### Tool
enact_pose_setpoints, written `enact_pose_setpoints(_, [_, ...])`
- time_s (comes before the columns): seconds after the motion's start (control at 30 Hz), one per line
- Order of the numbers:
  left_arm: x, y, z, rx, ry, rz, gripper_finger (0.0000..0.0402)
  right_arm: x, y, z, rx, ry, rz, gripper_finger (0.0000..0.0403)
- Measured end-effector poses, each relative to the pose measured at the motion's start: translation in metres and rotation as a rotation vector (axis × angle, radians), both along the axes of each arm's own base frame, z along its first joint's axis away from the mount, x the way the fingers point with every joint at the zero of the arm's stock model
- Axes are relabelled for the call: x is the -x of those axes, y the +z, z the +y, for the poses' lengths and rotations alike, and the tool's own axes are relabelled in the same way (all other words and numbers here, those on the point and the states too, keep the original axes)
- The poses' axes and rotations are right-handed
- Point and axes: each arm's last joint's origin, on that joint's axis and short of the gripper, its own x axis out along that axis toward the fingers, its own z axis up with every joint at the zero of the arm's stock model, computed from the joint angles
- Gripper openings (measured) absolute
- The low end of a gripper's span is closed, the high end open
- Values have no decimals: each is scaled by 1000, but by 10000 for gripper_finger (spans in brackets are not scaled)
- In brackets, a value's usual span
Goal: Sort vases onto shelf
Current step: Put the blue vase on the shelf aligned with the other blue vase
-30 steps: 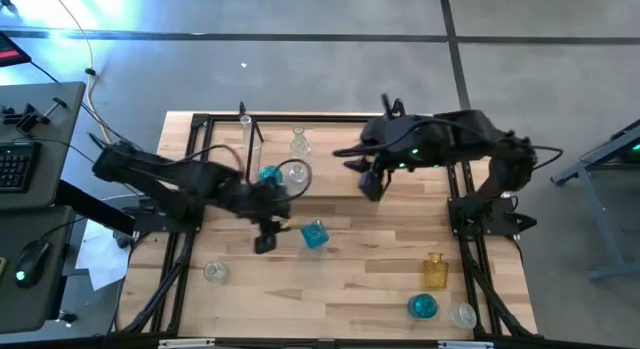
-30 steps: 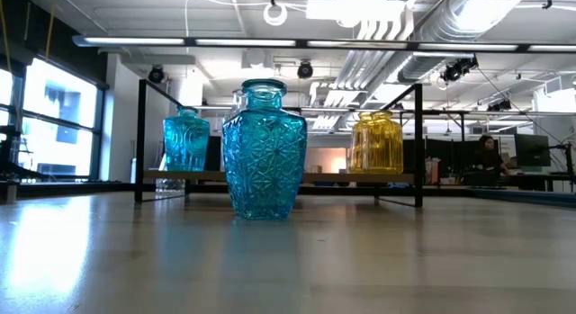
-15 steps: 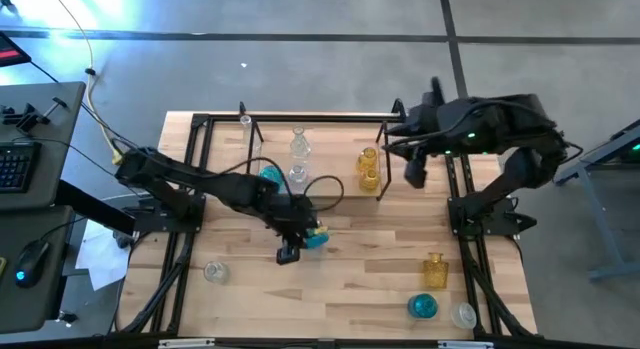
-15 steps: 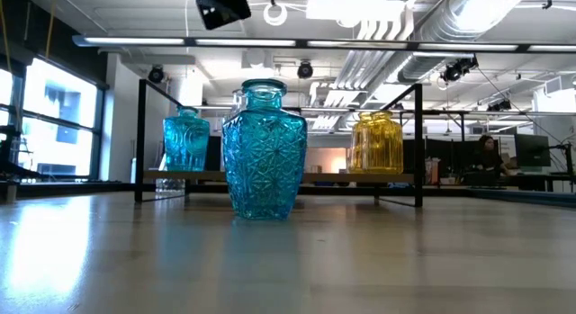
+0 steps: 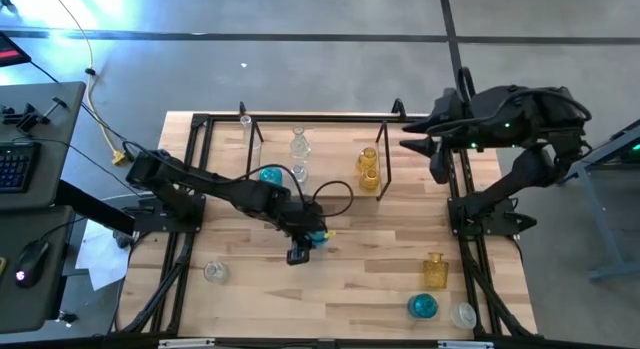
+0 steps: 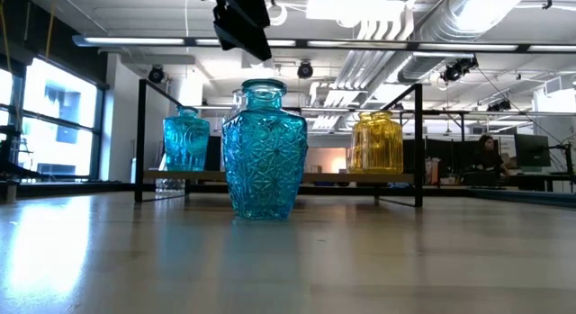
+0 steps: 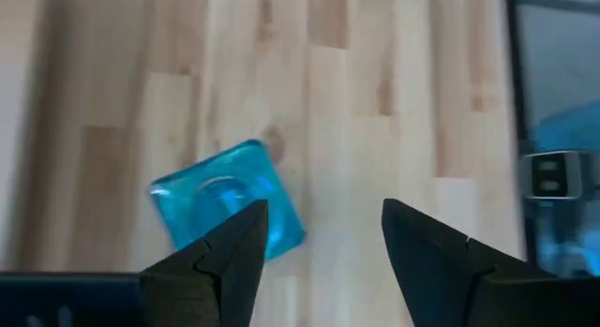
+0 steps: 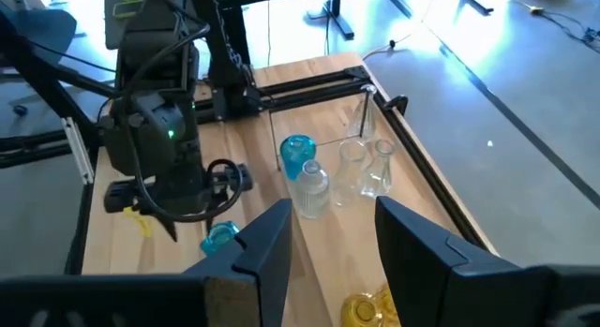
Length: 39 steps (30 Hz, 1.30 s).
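Note:
A blue square-bodied vase [image 5: 316, 236] stands upright on its base mid-table, large in the low view [image 6: 264, 152]. My left gripper [image 5: 300, 253] hangs open just above it [image 6: 241, 22], touching nothing. In the left wrist view the vase [image 7: 230, 203] lies off to one side of the open gap [image 7: 323, 235]. The shelf [image 5: 385, 154] at the far middle holds a blue vase [image 5: 270, 175], two amber ones [image 5: 367, 169] and clear ones [image 5: 298, 141]. My right gripper [image 5: 437, 167] is open [image 8: 328, 243], to the right of the shelf.
Loose vases stand on the table: a clear one [image 5: 215, 272] near left, an amber one [image 5: 434, 271], a round blue one [image 5: 422, 306] and a clear one [image 5: 463, 314] near right. A black frame [image 5: 190, 169] edges the table. Bare wood lies between the blue vase and the near edge.
My left gripper moved toward the table's right, over the blue square vase, and came down into the low view. My right gripper drew back from the shelf toward the table's right edge, uncovering the two amber vases standing on the shelf.

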Motion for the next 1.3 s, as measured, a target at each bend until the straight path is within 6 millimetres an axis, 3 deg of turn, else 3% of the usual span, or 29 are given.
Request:
enact_pose_setpoints(0.2, [-2,-2,6,-31,14,2,209,-2,-1,1,-12,14,6,136])
enact_pose_setpoints(0.5, [-12,-28,3,-16,0,95,210,-1,-1,1,-11,14,7,136])
enact_pose_setpoints(0.8, [-13,-28,9,-46,30,90,210,-1,-1,1,-5,18,8,136])
enact_pose_setpoints(1.17, [-22,-54,10,14,54,180,209,-1,-1,3,-13,39,8,136])
enact_pose_setpoints(1.3, [-22,-51,10,26,56,173,209,-1,0,6,-6,46,1,136])
